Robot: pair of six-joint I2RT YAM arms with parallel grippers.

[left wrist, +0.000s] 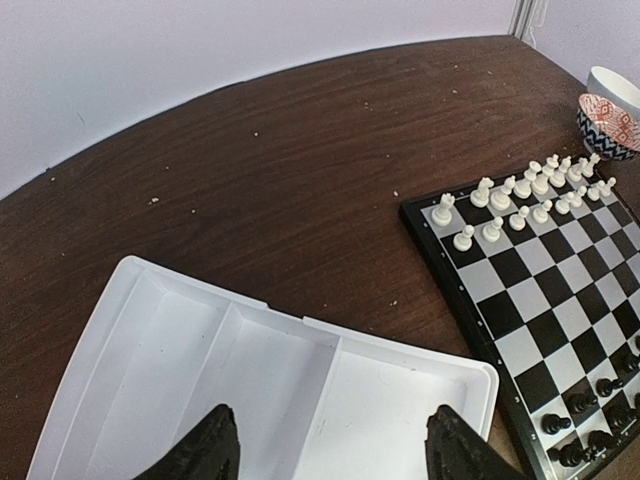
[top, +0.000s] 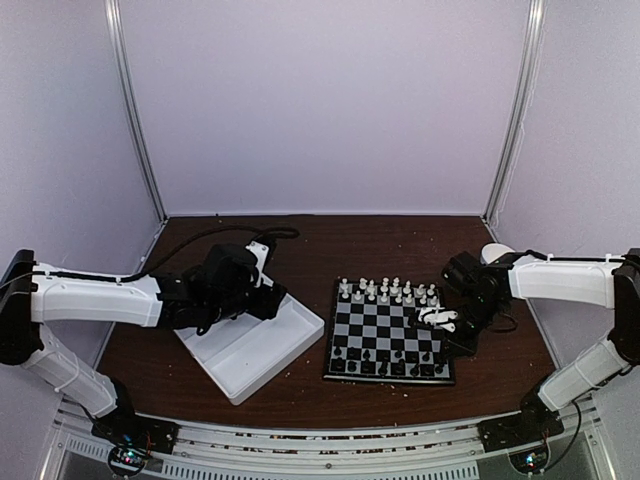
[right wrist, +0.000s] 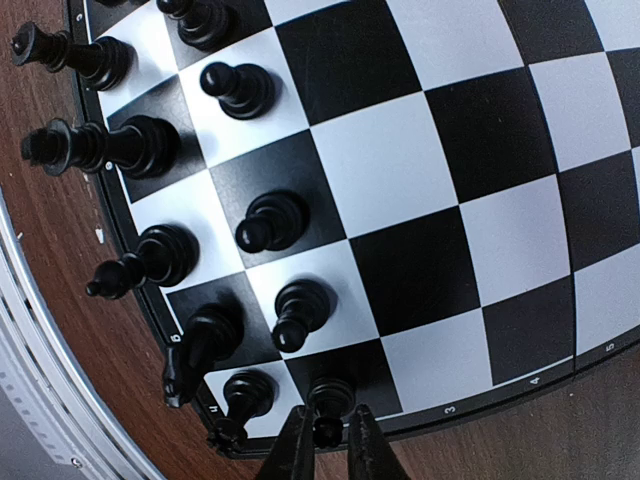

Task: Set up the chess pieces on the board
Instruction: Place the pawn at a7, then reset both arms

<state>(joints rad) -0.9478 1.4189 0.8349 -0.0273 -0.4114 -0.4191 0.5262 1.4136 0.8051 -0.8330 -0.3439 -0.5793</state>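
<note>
Right gripper (right wrist: 326, 445) — fingers close around the head of an upright pawn (right wrist: 332, 398) by the board's (right wrist: 480, 200) near right corner; clamped or just loose, I cannot tell.

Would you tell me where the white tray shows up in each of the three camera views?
Top external: the tray lies left of centre, just left of the board.
Left wrist: the tray fills the bottom; the board is at right.
Right wrist: not in view.
Shared landmark: the board, seen in all three.
</note>
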